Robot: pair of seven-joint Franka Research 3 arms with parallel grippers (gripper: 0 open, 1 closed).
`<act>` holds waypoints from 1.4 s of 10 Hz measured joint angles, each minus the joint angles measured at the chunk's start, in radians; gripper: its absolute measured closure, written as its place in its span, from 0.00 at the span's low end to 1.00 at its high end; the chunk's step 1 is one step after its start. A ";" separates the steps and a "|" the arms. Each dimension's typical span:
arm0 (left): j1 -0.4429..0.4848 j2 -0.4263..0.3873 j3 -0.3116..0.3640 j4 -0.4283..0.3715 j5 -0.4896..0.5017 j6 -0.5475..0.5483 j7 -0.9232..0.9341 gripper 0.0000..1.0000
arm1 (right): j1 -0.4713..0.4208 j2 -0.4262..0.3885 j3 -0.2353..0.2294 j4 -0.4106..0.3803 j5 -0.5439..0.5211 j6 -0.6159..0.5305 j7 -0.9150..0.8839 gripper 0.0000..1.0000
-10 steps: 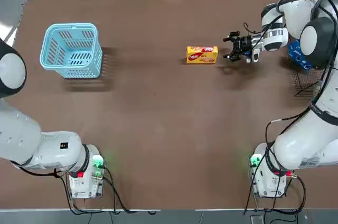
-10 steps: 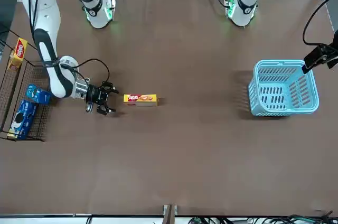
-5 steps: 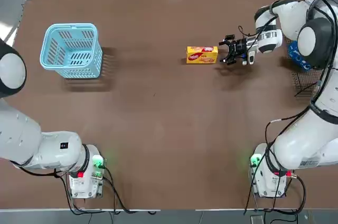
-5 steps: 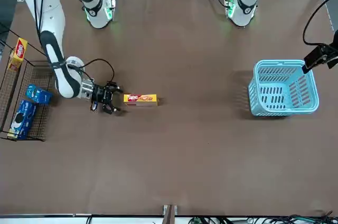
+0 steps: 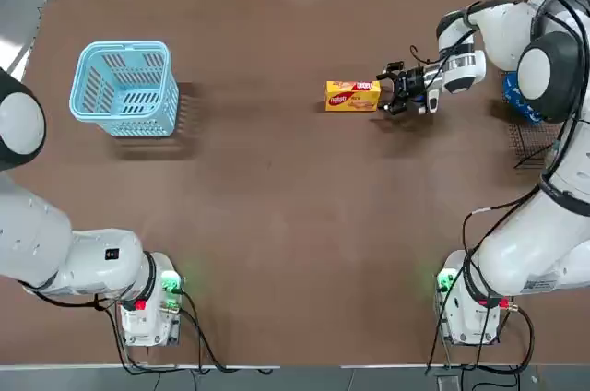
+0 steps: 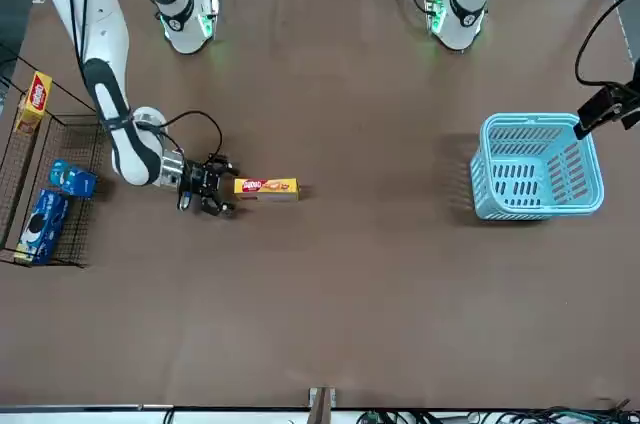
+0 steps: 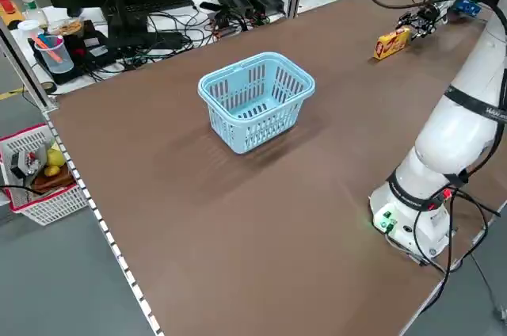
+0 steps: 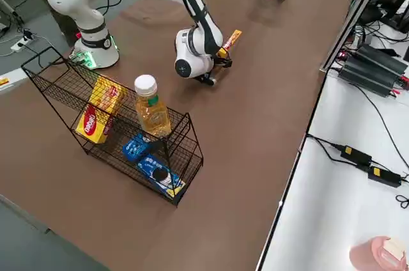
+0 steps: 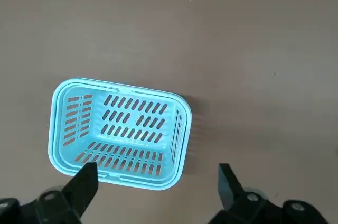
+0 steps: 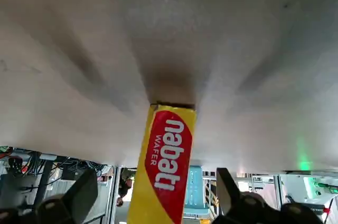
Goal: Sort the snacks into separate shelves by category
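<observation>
Right tool is level with the counter, fingers spread wide, tips right at the end of the yellow wafer box, nothing gripped yet. In the right wrist view the wafer box's red-logo end sits between the two fingers, roughly centred. The box lies flat on its long side, mid counter, well apart from the wire rack at the robot's right edge.

Rack contents: yellow wafer packaging at one end, blue packets at the other, and a bottle of amber drink standing in it. So this box likely belongs at the end with the yellow packaging.

Step in hand, as I read it: closing in for a side grasp on the box end.
- Push in further so the fingers overlap the box sides well, not just the corner; a shallow pinch on a light carton will likely twist out.
- Keep the box centred between the fingers, otherwise one finger shoves it along the counter.
- Close gently, since the carton may crush.
- Lift clear before swinging toward the rack.

Left tool hangs wide and empty above the light blue plastic basket, idle.
</observation>
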 joint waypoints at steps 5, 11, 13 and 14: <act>0.000 0.000 0.000 0.000 0.000 0.000 0.000 0.00 | 0.000 0.015 0.013 0.011 0.015 0.004 -0.079 0.51; 0.000 0.000 0.000 0.000 0.000 0.000 0.000 0.00 | -0.002 -0.003 0.009 0.036 0.009 0.011 -0.101 0.63; 0.000 0.000 -0.002 0.000 0.000 0.000 0.000 0.00 | -0.008 -0.056 -0.014 0.059 -0.127 0.012 -0.080 0.63; -0.001 0.000 -0.003 0.000 0.000 0.000 0.000 0.00 | -0.023 -0.091 -0.031 0.080 -0.260 0.006 -0.039 0.63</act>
